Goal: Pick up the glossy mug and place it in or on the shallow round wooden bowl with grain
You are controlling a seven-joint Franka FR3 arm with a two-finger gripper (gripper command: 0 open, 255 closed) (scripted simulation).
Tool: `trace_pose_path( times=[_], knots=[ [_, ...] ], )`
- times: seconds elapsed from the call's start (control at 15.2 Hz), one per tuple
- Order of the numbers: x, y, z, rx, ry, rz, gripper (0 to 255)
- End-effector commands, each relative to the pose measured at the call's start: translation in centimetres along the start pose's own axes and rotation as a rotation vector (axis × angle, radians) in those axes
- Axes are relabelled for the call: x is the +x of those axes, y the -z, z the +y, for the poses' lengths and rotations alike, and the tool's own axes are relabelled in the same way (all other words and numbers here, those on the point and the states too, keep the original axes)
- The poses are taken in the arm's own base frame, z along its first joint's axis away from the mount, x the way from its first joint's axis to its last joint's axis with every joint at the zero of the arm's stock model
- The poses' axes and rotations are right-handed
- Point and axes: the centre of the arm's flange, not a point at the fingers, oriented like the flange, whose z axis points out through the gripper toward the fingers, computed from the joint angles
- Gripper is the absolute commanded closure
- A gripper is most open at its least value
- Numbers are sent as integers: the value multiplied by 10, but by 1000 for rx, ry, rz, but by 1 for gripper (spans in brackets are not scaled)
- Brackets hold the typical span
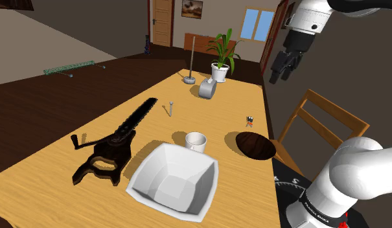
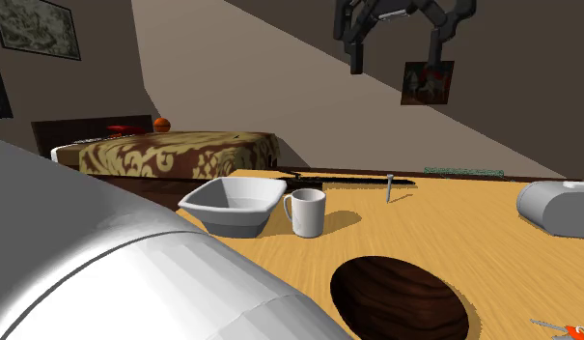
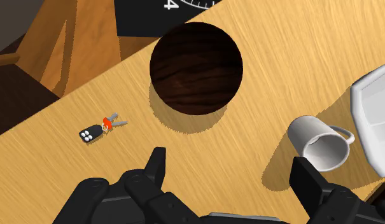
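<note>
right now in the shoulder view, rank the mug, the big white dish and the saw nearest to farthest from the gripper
From the open gripper, high at the shoulder view's right:
1. Mug, mid-table, beside the dark bowl.
2. White dish, just past the mug, nearer the camera.
3. Saw, farthest, at that view's left.

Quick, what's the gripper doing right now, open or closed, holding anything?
Gripper: open, jaws apart, holding nothing; mug untouched.
</note>
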Motion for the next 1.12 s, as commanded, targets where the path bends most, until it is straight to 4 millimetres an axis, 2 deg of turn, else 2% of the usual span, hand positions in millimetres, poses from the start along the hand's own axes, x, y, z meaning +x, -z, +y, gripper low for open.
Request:
trace_pose_path(
  times=[0.0, 1.06],
  knots=[
    [0, 0, 0, 0, 0, 0, 0],
    [84, -162, -111, 31, -56, -80, 0]
  ],
)
